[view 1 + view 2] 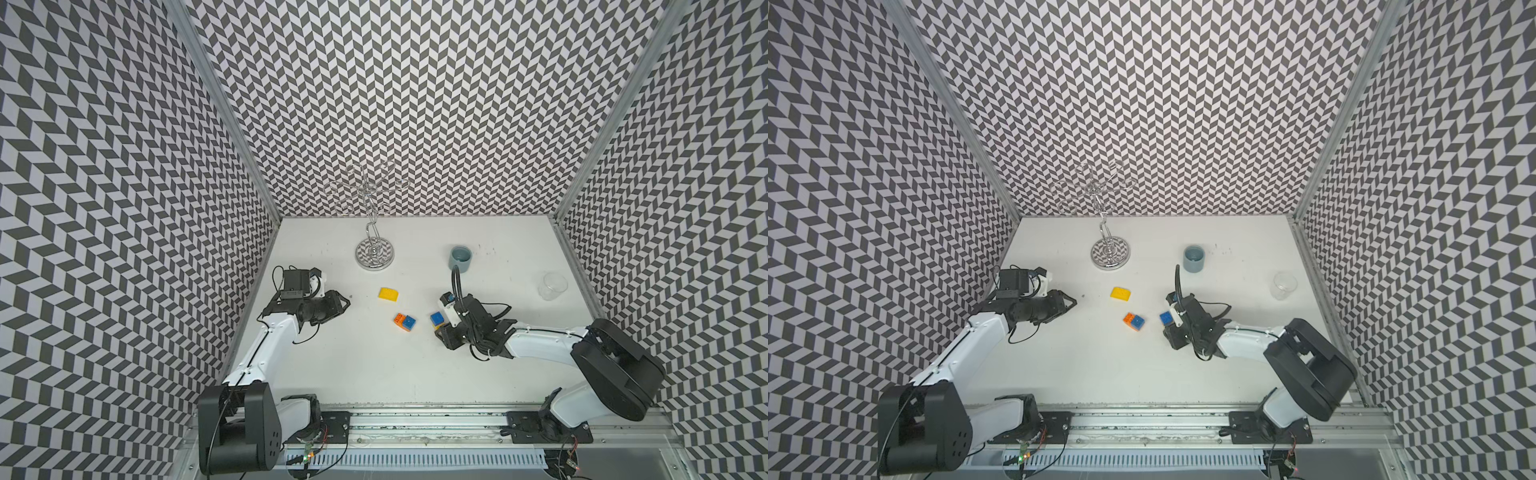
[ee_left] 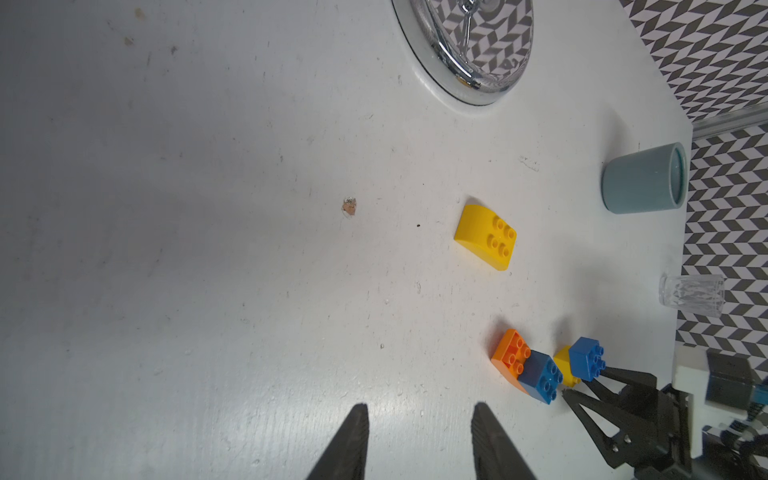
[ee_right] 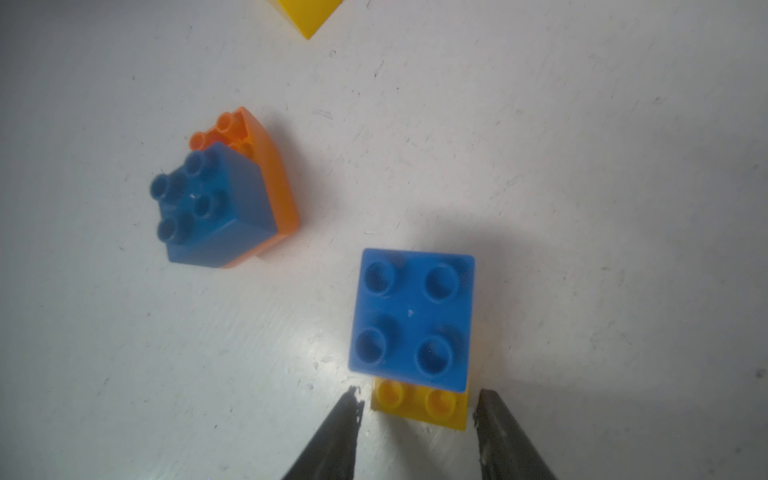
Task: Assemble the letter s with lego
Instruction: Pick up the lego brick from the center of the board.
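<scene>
Right wrist view: right gripper jaws apart astride yellow-blue pair; ahead, orange-blue pair and loose yellow brick await joining.

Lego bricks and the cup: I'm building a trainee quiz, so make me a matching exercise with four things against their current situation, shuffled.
Things:
1. lone yellow brick
2. orange brick
3. second yellow brick
4. grey cup

Situations:
a. stands upright, mouth up
b. flanked by the fingers of the right gripper, under a blue brick
c. carries the other blue brick on one end
d. lies alone, nothing on it

Pairs: 1-d, 2-c, 3-b, 4-a
</scene>
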